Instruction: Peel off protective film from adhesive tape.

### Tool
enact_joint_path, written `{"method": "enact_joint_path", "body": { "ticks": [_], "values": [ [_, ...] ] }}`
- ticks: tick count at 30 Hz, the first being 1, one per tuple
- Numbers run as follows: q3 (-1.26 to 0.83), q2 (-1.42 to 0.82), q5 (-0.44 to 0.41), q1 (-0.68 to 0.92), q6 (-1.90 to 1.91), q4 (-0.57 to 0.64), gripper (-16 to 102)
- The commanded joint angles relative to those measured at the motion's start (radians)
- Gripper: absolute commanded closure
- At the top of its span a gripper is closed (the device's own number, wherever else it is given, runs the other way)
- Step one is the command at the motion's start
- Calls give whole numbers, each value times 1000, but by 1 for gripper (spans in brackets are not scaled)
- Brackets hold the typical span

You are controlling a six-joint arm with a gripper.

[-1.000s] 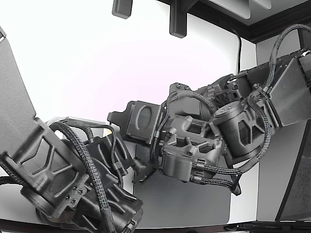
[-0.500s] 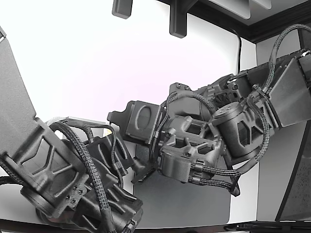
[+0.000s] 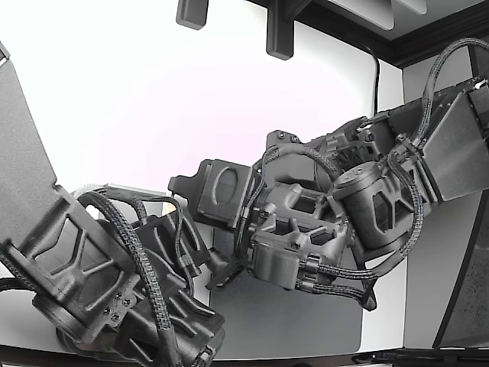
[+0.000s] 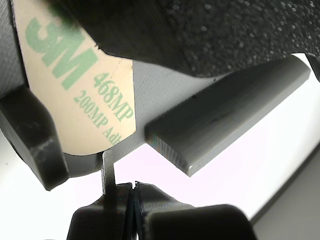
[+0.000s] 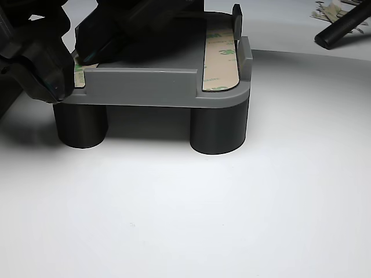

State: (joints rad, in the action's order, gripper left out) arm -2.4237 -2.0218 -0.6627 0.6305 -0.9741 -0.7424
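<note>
Protective film (image 4: pixel 80 95) on grey fixture (image 5: pixel 145 87); fingers (image 4: pixel 105 220) pinching tab.

- Two robot arms in the exterior view: one (image 3: pixel 99 275) low on that view's left, one (image 3: pixel 367 199) on its right.
- One grey fixture plate (image 5: pixel 145 87).
- Two dark cylindrical legs (image 5: pixel 219 127) visible beneath it.
- Two tan film-covered tape strips: one (image 5: pixel 221 58), one (image 5: pixel 81 72) mostly hidden.
- One scatter of peeled scraps (image 5: pixel 331 9), number unclear.

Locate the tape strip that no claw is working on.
In the other view, that tape strip lies along the grey part's right-hand edge, above the right leg, while the claw sits at the opposite left corner.
</note>
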Motion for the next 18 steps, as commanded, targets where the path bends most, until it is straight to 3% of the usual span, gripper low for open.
{"method": "enact_joint_path", "body": {
  "ticks": [1,18],
  "values": [
    [31,-15,-5,-5,2,3,97],
    [34,-17,-8,5,11,0,97]
  ]
}}
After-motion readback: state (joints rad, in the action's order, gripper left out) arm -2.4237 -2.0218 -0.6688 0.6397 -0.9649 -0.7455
